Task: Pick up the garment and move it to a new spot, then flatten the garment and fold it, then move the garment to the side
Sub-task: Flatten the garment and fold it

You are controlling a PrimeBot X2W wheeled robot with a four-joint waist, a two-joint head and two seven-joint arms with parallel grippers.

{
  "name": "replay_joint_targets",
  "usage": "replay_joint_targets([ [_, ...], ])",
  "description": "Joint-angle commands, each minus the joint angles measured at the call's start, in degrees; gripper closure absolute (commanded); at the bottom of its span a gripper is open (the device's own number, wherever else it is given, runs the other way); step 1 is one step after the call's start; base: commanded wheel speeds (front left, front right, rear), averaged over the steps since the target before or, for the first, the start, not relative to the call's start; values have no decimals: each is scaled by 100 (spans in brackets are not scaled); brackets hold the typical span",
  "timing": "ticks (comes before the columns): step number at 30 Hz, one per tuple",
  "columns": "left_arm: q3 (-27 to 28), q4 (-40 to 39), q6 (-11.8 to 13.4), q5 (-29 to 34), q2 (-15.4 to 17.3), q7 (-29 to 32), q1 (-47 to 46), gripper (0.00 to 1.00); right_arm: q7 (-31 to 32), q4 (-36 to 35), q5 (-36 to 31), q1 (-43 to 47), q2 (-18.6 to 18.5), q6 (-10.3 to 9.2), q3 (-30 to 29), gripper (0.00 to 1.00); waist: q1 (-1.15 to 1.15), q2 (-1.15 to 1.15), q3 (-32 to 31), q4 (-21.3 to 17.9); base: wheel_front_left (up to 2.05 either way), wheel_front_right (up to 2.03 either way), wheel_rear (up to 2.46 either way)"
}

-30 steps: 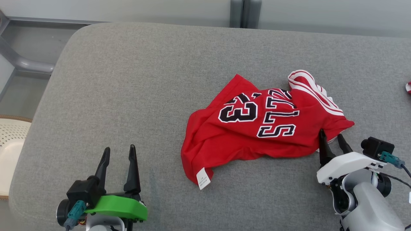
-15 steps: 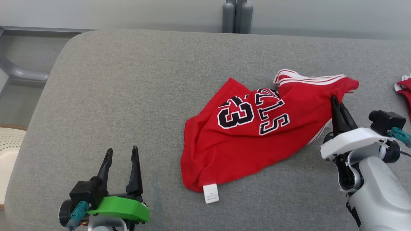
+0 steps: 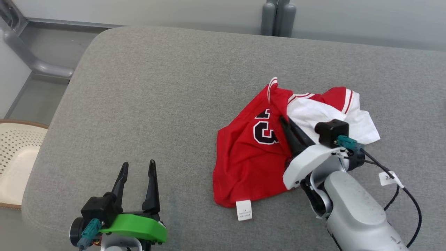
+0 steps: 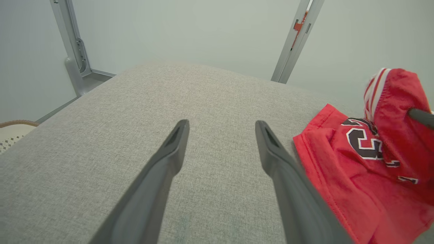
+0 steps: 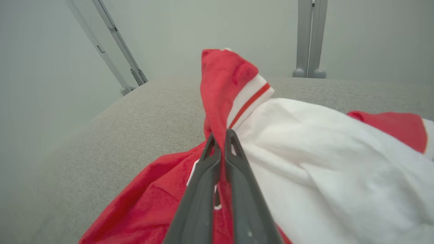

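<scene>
My right claw [image 5: 220,137] clamped shirt [image 3: 244,167] edge; left claw [image 3: 138,162] apart w/ shirt to its right; pickup begun, I judged; flatten, fold & shift undone.

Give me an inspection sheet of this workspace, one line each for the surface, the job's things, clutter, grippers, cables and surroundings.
Surface: grey fabric pad with rounded corners, carrying the garment.
Job's things: red jersey, crumpled, its right part turned white side out; white label at its near edge.
Clutter: nothing seen.
Grippers: left gripper open over bare pad, apart from the jersey; right gripper shut on a raised fold of the jersey.
Cables: black cable with a white tag loops from the right wrist.
Surroundings: grey metal posts behind the pad; cream perforated object beyond the pad's left side, kind unclear.
</scene>
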Motion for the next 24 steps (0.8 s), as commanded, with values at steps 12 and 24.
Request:
replay_joint_targets([
  [12,93,-64,74,-37,12,0,29,0,-359,-332,314,-92,-118,0,608,0,0,0,-13,-190,0,0,0],
  [24,80,-99,50,-39,11,0,-33,0,-8,-1058,-1182,651,-682,0,-250,0,0,0,106,-386,0,0,0],
])
